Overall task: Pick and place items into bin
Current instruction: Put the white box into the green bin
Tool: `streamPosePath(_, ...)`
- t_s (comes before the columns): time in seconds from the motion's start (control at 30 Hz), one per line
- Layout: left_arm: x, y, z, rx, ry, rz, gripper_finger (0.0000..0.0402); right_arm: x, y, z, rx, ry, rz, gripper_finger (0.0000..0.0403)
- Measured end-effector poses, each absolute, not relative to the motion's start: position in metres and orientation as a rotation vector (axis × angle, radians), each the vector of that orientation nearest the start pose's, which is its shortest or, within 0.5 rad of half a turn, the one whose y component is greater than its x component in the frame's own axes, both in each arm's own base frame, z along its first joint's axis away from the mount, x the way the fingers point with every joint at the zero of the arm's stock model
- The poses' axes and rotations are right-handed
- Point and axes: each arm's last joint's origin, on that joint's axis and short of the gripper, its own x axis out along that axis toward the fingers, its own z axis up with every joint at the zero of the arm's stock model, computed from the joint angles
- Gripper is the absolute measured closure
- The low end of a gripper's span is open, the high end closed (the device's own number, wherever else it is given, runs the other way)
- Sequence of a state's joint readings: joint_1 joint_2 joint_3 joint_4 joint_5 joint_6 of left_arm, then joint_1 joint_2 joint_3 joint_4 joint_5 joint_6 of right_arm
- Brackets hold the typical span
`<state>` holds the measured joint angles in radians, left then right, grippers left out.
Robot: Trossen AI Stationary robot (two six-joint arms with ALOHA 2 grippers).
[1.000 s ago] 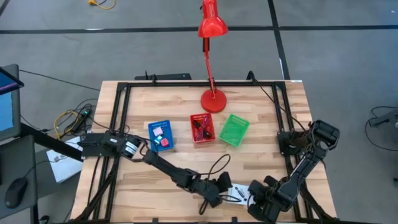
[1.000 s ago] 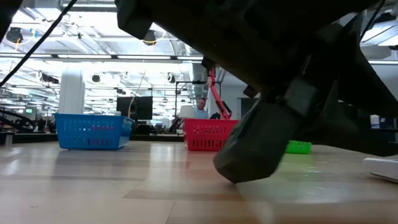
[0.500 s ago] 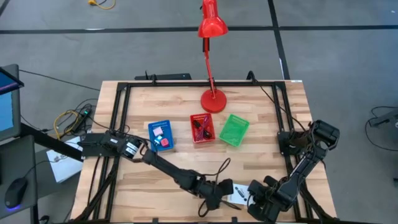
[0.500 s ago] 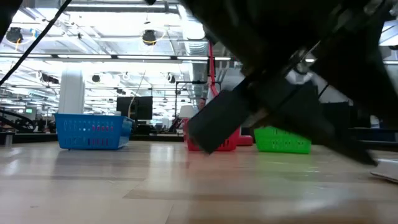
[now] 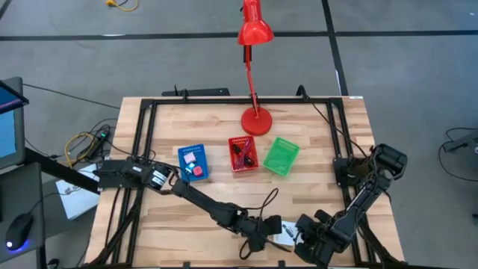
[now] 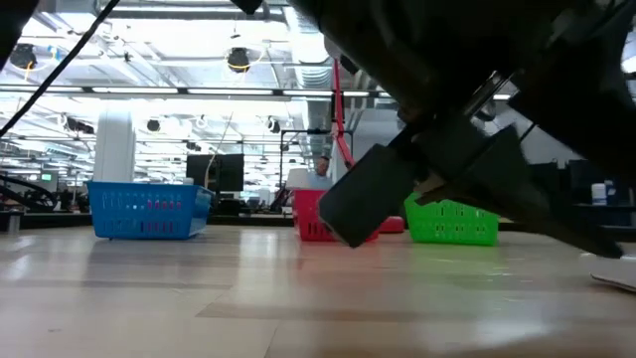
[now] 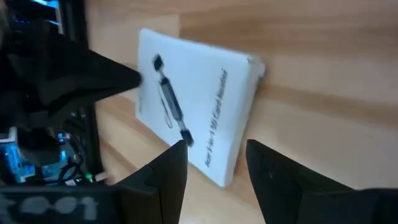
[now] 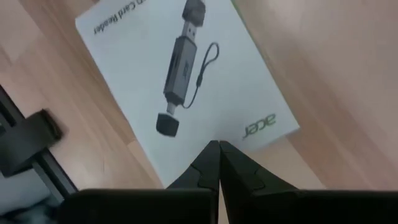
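Observation:
A flat white box [image 5: 284, 236] printed with a black stick-shaped device lies on the table near its near edge, between both grippers. It also shows in the left wrist view [image 7: 193, 99], the right wrist view [image 8: 180, 81] and the low view [image 6: 611, 275]. My left gripper [image 5: 269, 226] is open just left of it, with its fingers on either side of one box corner [image 7: 214, 165]. My right gripper [image 5: 302, 230] is shut, its tips [image 8: 217, 149] at the box's edge beside the printed word. My left gripper has one finger [image 7: 174, 158] over the box's printed face and the other [image 7: 267, 165] beyond its side edge; I cannot tell whether either touches it. My right gripper's shut fingertips [image 8: 213, 155] meet the box's edge [image 8: 261, 127] in the picture; I cannot tell whether they touch it.
Three small bins stand mid-table: a blue one [image 5: 193, 162] with pink and white pieces inside, a red one [image 5: 242, 153] with dark pieces, and a green one [image 5: 281, 156]. A red desk lamp's base [image 5: 258, 121] sits behind them. Bare wood lies along the near left.
My left gripper has turned a little, staying in about the same place above the table. My right gripper has not visibly moved.

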<state>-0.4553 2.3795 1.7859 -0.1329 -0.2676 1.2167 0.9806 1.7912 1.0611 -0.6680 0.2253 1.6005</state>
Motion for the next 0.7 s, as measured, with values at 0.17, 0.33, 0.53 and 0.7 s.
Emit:
streamPosePath(0.17, 0.468, -0.221, 0.133, 1.415, 0.526, -0.594, 0.0246, 0.19, 0.256, 0.142, 0.564, 1.283, -0.424, 0.0403)
streamPosePath(0.33, 0.467, -0.221, 0.133, 1.405, 0.538, -0.589, 0.0246, 0.19, 0.257, 0.137, 0.547, 1.315, -0.415, 0.0403)
streamPosePath(0.53, 0.469, -0.219, 0.134, 1.393, 0.532, -0.58, 0.0246, 0.183, 0.258, 0.143, 0.57, 1.265, -0.439, 0.0403)
streamPosePath(0.7, 0.469, -0.219, 0.134, 1.388, 0.525, -0.589, 0.0246, 0.18, 0.262, 0.136, 0.581, 1.269, -0.47, 0.0403)
